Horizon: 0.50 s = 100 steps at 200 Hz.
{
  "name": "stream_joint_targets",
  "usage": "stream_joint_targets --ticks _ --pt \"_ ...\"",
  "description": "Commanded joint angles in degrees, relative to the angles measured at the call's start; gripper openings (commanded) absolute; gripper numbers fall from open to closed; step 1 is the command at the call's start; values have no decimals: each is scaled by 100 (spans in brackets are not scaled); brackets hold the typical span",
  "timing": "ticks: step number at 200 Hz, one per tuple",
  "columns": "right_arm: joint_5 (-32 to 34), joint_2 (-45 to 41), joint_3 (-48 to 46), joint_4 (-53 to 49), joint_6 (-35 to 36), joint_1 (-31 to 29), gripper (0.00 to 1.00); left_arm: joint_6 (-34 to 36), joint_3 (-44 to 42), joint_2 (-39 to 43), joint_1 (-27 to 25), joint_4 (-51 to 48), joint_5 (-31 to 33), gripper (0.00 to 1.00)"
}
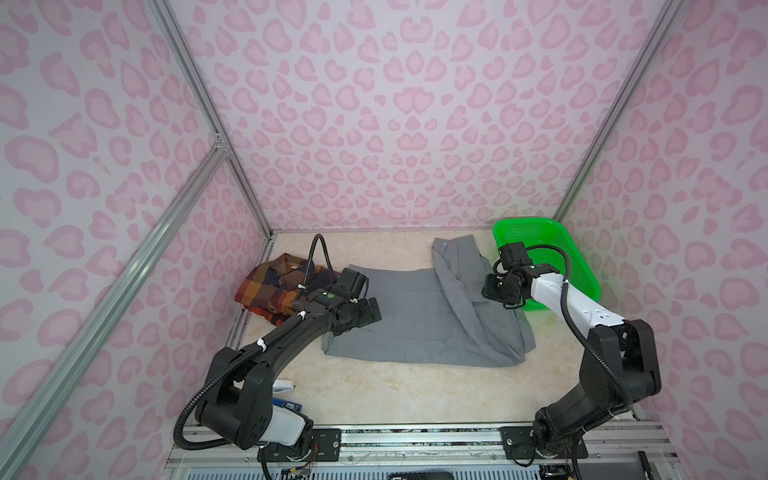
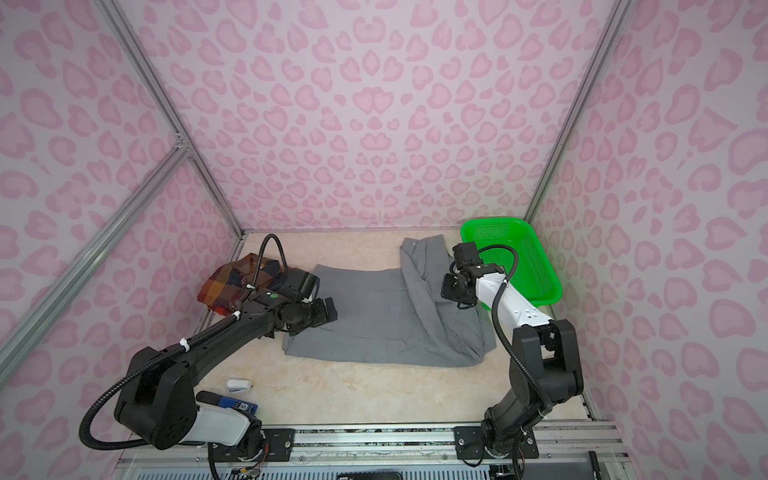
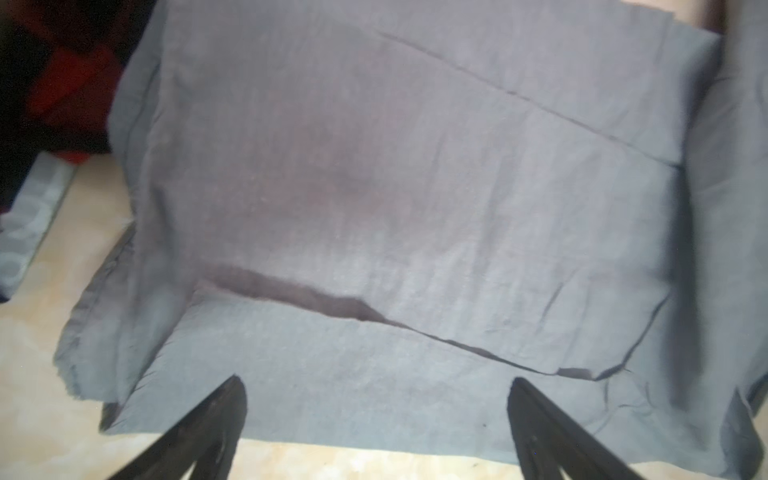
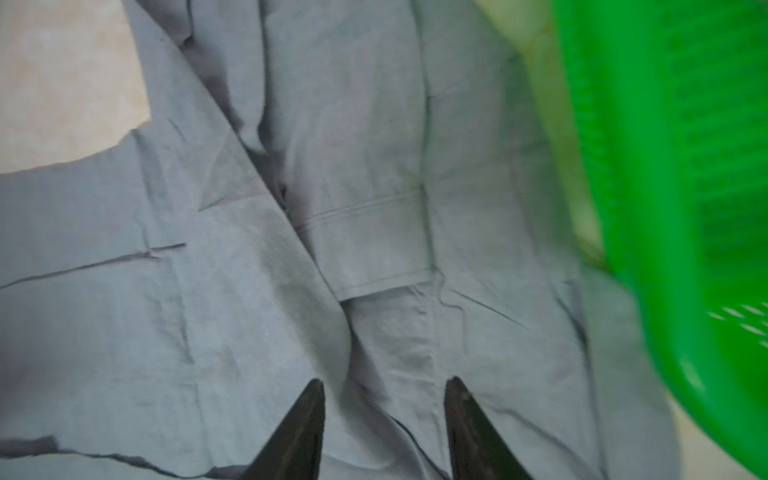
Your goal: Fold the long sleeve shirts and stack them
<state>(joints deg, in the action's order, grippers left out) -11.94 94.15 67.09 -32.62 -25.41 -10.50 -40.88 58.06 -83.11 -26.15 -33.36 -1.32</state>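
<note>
Right wrist view: my right pincer (image 4: 385,380) stands spread above the plain gray collared button-up shirt (image 4: 291,291), with nothing nipped between its tips. Just beside it sits the green plastic mesh basket (image 1: 582,270); what I can see of its inside is bare mesh. The gray shirt lies flat mid-table, a cuffed sleeve laid over the part under this pincer. My left pincer (image 3: 376,378), spread wide, hovers over the shirt's opposite edge. The plaid shirt in orange, red, brown and navy checks (image 1: 270,286) lies bunched further left, by the wall.
</note>
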Motion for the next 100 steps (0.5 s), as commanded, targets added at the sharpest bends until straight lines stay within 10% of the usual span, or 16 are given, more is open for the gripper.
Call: stream_joint_targets --ticks 1,32,72,100 --pt "-1379 378 -149 872 -212 -67 49 89 196 -70 -39 167 -87 99" --pt "-1307 900 -171 1155 -296 -154 49 -6 30 -31 -59 248 -74 99" --pt "-885 1068 6 1086 -278 -248 7 -59 -75 -65 -92 287 -122 99" --pt "233 446 62 737 -209 -444 0 -104 -142 -152 -144 378 -133 99"
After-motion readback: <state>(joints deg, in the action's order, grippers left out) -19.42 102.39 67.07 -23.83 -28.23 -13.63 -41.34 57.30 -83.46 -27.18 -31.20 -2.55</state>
